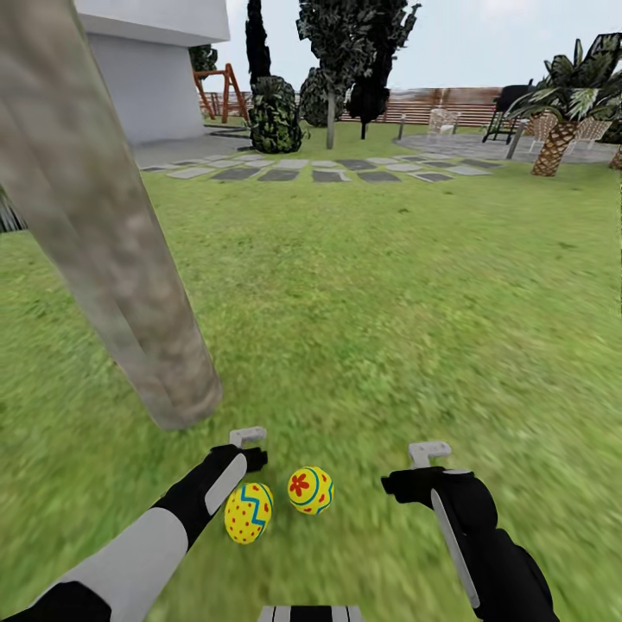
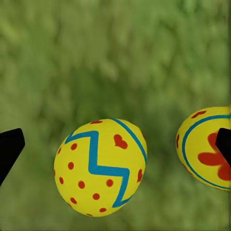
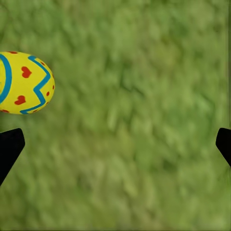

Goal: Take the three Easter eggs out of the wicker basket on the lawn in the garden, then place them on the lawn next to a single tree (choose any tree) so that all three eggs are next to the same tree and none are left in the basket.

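Eggs: zigzag egg (image 2: 100,167) lies on the lawn (image 1: 389,302) between the wide-open, empty left pincer's (image 2: 115,144) fingertips.

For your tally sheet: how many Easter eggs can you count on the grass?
2. One egg lies by the left gripper; the other egg lies just right of it, both near the tree. A third may be hidden.

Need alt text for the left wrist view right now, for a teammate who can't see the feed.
A yellow Easter egg with a blue zigzag and red dots lies on the green lawn between the left gripper's open black fingers. A second egg with a red flower mark lies beside it, apart.
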{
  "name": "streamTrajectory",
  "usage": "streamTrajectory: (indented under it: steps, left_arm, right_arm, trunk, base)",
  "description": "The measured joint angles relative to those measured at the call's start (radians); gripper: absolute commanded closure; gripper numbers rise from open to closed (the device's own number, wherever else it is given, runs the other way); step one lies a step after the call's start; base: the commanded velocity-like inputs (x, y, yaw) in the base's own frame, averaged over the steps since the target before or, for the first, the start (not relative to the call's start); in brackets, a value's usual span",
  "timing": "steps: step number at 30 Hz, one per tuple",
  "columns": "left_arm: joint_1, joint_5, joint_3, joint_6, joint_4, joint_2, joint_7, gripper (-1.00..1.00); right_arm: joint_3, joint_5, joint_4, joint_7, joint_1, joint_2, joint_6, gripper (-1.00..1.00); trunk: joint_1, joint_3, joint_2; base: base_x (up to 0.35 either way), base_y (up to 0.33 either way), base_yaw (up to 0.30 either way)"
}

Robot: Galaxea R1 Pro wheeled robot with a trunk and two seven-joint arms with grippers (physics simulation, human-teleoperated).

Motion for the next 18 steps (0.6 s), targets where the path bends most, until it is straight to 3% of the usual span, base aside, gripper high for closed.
streamTrajectory:
  steps: [14, 18]
  left_arm:
    - [0.0, -0.001, 0.0, 0.005, 0.0, -0.001, 0.0, -1.0]
    - [0.0, -0.001, 0.0, 0.008, -0.001, 0.0, 0.001, -1.0]
  right_arm:
    - [0.0, -0.001, 0.0, 0.001, 0.0, 0.005, 0.0, -1.0]
    - [0.0, -0.001, 0.0, 0.001, 0.0, 0.011, 0.0, -1.0]
  trunk:
    - [-0.006, 0.054, 0.003]
    - [-0.006, 0.051, 0.003]
  base:
    - [0.0, 0.0, 0.024]
    - [0.0, 0.0, 0.166]
